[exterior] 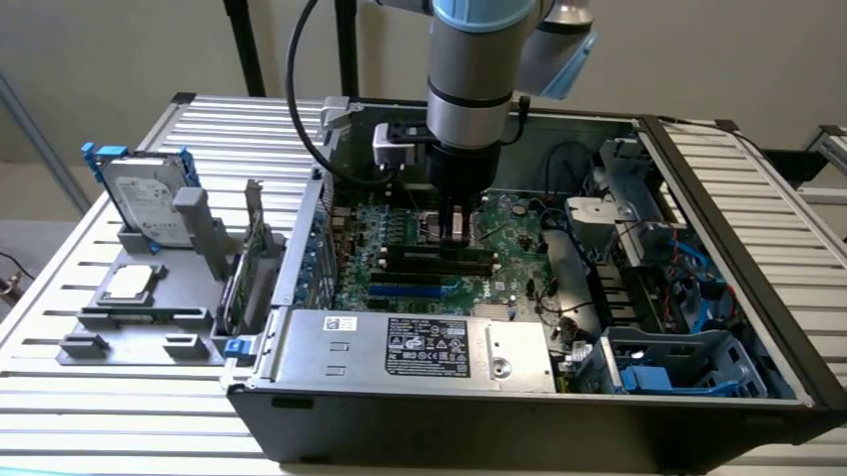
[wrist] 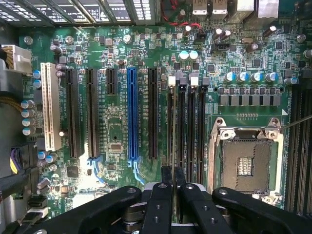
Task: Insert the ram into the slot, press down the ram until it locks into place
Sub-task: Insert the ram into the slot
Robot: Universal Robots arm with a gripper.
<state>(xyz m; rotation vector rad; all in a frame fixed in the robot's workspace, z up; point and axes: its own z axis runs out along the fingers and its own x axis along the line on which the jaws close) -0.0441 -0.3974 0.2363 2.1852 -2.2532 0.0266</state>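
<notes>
1. At the exterior view's left, the hard drive (exterior: pixel 143 198) stands in its grey fixture (exterior: pixel 133 327) outside the case. It is well apart from the work, so I judge no hazard there.
2. In the middle, the gripper (exterior: pixel 457 226) reaches down over the motherboard (wrist: pixel 117 112). Its fingers (wrist: pixel 165 178) are drawn narrow and clamp the ram (wrist: pixel 173 131), which the wrist view shows edge-on as a thin line.
3. The ram runs along the slot (wrist: pixel 169 122), at the end of the black row nearest the long expansion sockets. I cannot tell whether it is seated. If its edge sits off to one side, pressing would likely drive it onto the slot wall and flex the stick.
4. A tilt along its length could seat one end first, leaving an end clip (wrist: pixel 171 80) unlatched.
5. Toward the exterior view's right, loose cables (exterior: pixel 569 164) lie near the arm and could snag it.
</notes>
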